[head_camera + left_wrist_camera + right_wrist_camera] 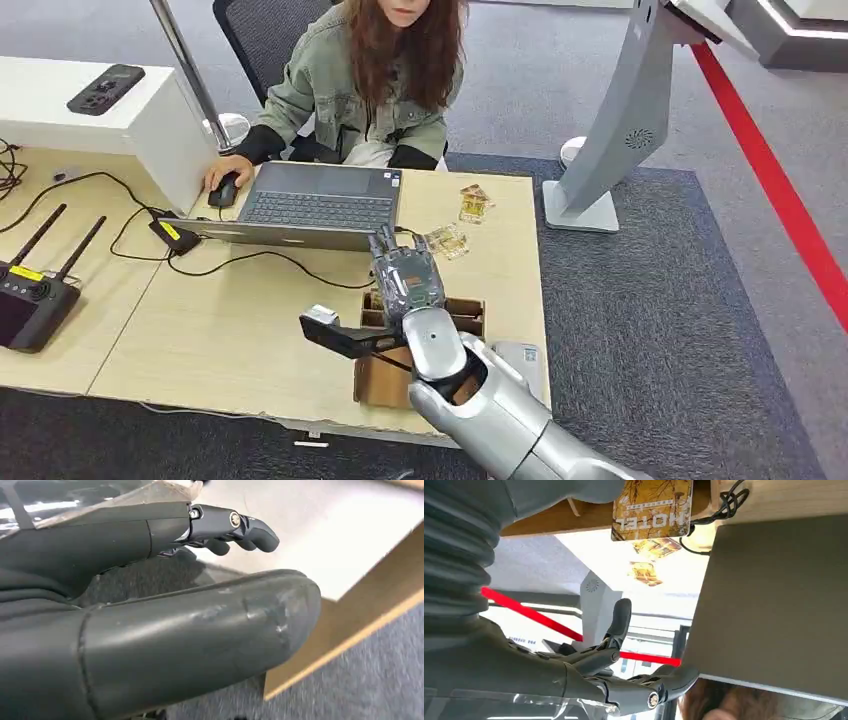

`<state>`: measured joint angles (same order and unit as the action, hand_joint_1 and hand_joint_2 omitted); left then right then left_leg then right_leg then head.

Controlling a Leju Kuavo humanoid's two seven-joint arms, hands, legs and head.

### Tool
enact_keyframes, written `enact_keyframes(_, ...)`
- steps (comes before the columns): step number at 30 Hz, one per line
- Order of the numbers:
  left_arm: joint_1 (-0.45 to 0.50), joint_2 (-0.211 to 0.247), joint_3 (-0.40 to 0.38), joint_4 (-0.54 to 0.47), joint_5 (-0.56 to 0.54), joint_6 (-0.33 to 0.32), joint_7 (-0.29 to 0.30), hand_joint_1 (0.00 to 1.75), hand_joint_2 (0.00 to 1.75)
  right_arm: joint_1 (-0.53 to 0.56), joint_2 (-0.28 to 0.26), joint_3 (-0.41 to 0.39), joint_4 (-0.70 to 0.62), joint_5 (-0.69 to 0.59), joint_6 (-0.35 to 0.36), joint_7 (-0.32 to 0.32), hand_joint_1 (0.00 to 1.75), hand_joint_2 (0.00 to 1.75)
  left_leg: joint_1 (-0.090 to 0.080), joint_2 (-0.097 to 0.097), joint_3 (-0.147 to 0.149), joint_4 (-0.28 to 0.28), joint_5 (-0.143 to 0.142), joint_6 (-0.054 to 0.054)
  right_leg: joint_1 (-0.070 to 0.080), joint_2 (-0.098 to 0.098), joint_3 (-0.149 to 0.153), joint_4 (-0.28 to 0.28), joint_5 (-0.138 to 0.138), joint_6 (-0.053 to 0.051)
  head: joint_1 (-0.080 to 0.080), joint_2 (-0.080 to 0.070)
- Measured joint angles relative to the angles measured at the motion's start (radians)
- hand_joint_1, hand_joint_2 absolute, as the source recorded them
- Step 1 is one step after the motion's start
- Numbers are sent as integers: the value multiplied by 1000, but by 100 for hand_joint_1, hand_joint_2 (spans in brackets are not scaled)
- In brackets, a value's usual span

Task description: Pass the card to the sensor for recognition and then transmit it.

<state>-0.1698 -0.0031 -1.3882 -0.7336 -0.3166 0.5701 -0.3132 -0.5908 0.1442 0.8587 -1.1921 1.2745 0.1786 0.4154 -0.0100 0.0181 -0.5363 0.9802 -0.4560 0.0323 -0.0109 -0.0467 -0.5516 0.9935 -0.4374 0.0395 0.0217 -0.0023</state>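
Head view: right hand [405, 278], fingers apart, empty, above cardboard box beside laptop [318, 205]. Risks: clipping laptop; perhaps skidding flat card along table [200, 330].

Floor: grey carpet [650, 330], red stripe [770, 170] running along the right side.
Table: light wood [200, 330], front edge chipped.
Chair: dark mesh back [262, 35], behind the table, person seated in it.
Cabinet: white [110, 120], at the table's far left corner.
Stand: grey, slanted [625, 120], white base on the carpet right of the table.
Pole: silver [190, 75], leaning by the cabinet.
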Motion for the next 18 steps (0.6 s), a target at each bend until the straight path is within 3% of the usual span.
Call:
enact_keyframes(2, 0, 0, 0, 0, 0, 0, 0, 0, 0, 0, 0, 0, 0, 0, 0, 0, 0, 175, 0, 0, 0, 0, 0, 0, 0, 0, 0, 0, 0, 0, 0, 0)
enact_keyframes(5, 1, 15, 19, -33, -2, -112, 1, 0, 0, -4, 2, 2, 2, 0, 0, 0, 0, 175, 0, 0, 0, 0, 0, 0, 0, 0, 0, 0, 0, 0, 0, 0)
enact_keyframes(7, 1, 18, 22, -38, -2, -132, 1, 0, 0, -4, 2, 2, 5, 0, 0, 0, 0, 175, 0, 0, 0, 0, 0, 0, 0, 0, 0, 0, 0, 0, 0, 0)
enact_keyframes(13, 5, 24, 27, -48, -8, -134, 7, 0, 0, -6, 2, 3, 6, 0, 0, 0, 0, 175, 0, 0, 0, 0, 0, -1, 0, 0, 0, 0, 0, 0, 0, 0)
enact_keyframes(18, 11, 43, 42, -85, -118, -134, 63, 0, 0, -13, 2, 3, 6, 0, 14, 6, 0, 175, 0, 0, 0, 0, 1, -1, 0, 0, 0, 0, 1, -1, 0, 0)
